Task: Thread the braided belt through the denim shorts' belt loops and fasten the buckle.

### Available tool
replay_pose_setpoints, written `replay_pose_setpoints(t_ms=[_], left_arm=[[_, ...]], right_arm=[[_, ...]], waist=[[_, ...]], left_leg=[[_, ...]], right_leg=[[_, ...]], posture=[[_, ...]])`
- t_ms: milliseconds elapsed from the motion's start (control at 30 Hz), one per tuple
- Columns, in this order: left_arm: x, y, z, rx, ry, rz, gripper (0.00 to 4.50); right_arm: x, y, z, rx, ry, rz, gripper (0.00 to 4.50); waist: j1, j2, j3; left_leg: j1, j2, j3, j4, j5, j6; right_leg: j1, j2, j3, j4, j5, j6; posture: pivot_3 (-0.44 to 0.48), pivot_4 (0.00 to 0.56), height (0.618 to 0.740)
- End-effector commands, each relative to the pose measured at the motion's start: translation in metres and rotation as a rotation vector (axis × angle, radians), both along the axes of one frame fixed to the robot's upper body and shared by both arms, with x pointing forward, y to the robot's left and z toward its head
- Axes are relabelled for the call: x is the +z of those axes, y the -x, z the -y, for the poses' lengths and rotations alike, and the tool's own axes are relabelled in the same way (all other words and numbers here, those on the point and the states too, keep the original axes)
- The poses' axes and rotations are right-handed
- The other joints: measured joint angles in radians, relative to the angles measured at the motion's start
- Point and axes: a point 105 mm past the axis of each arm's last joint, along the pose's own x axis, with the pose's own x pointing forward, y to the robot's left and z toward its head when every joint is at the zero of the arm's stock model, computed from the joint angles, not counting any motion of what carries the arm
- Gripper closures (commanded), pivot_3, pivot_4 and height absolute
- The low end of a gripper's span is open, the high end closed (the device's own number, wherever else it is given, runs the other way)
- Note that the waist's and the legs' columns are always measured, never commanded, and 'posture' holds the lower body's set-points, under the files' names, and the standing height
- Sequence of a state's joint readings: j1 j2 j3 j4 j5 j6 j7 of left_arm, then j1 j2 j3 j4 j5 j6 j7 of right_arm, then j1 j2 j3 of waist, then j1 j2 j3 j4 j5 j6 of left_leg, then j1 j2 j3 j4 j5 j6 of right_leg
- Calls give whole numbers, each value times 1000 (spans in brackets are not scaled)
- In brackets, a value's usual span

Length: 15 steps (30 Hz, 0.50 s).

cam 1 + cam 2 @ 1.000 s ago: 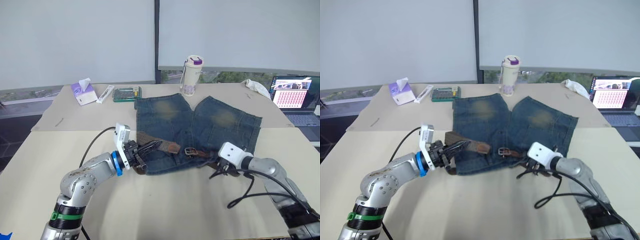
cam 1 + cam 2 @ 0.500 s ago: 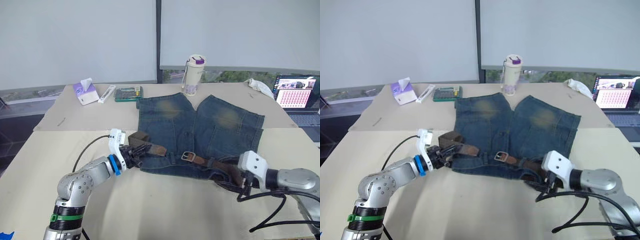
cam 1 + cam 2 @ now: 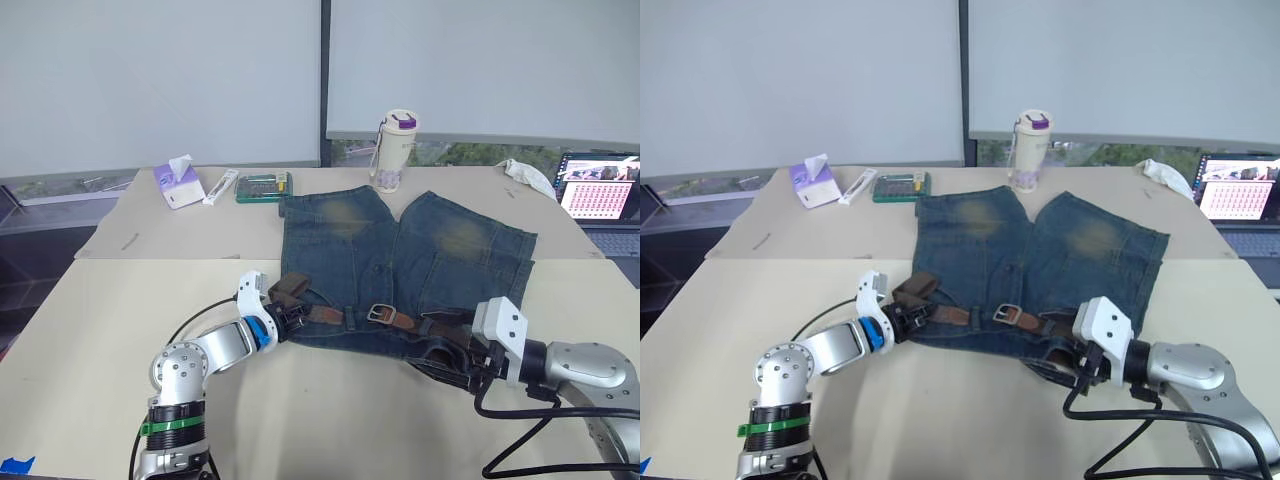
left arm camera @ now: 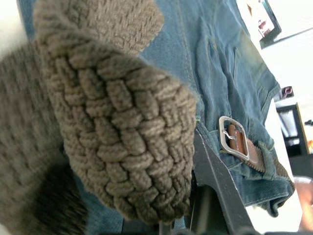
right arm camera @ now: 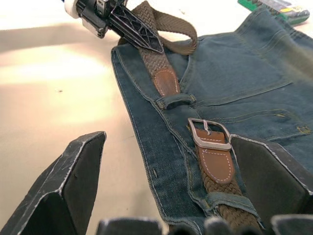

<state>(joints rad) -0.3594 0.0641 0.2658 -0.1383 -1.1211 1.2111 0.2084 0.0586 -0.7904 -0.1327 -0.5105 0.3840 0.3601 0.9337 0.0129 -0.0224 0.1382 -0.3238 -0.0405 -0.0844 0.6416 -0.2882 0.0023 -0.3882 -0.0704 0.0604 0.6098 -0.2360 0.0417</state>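
- Lying along the near waistband of the shorts point(image 3: 400, 265), the belt point(image 5: 157, 63) already runs under some of the loops point(image 5: 175, 100); the right wrist view shows the strap passing beneath a denim strip on the right side of the buckle point(image 5: 209, 133).
- Sitting near the middle of the waistband, the buckle is unfastened: the leather-tipped end point(image 5: 166, 81) stops just left of it, with one loop between them.
- Folding back on itself at the left corner of the shorts, the slack of the belt point(image 3: 288, 288) makes a loose hump there.
- Clamping that folded braid, the left gripper point(image 3: 281, 318) has its fingers closed on the belt, which crowds its wrist view.
- Hovering at the right end of the waistband, the right gripper point(image 3: 455, 355) has its fingers spread wide and grasps nothing.
- Remaining, by my judgement: drawing in the slack, feeding the tip through the buckle and fastening it; whether every loop is threaded I cannot tell.
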Motion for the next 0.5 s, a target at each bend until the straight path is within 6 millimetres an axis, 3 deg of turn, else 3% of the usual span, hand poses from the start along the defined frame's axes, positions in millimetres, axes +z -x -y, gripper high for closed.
replay_pose_setpoints(t_ms=[33, 133, 267, 500], left_arm=[[0, 2, 11, -2, 25, -34, 4500], [-2, 2, 17, 1, 36, -55, 4500], [-2, -4, 23, 16, 40, -63, 4500], [-4, -6, 42, -32, 74, -68, 4500]], right_arm=[[2, 0, -8, 14, 29, 38, 31], [-7, -3, -11, -5, 63, -18, 31], [-6, -14, -20, -102, -74, -88, 31], [-20, -22, -34, -230, -216, -258, 31]], waist=[[0, -1, 0], [-1, -3, 2], [0, -3, 2], [2, -1, 1]], left_leg=[[0, 0, 0, 0, 0, 0], [0, -1, 0, 0, 0, -1], [0, -1, 0, 0, 1, -2], [-4, -3, -3, 0, 3, -5]], right_leg=[[0, 0, 0, 0, 0, 0], [0, -1, 0, 0, 0, 1], [0, -1, 0, 0, 0, 0], [-1, -3, -2, -1, 0, 1]], posture=[[0, 150, 740], [0, 150, 740], [0, 150, 740], [0, 150, 740]])
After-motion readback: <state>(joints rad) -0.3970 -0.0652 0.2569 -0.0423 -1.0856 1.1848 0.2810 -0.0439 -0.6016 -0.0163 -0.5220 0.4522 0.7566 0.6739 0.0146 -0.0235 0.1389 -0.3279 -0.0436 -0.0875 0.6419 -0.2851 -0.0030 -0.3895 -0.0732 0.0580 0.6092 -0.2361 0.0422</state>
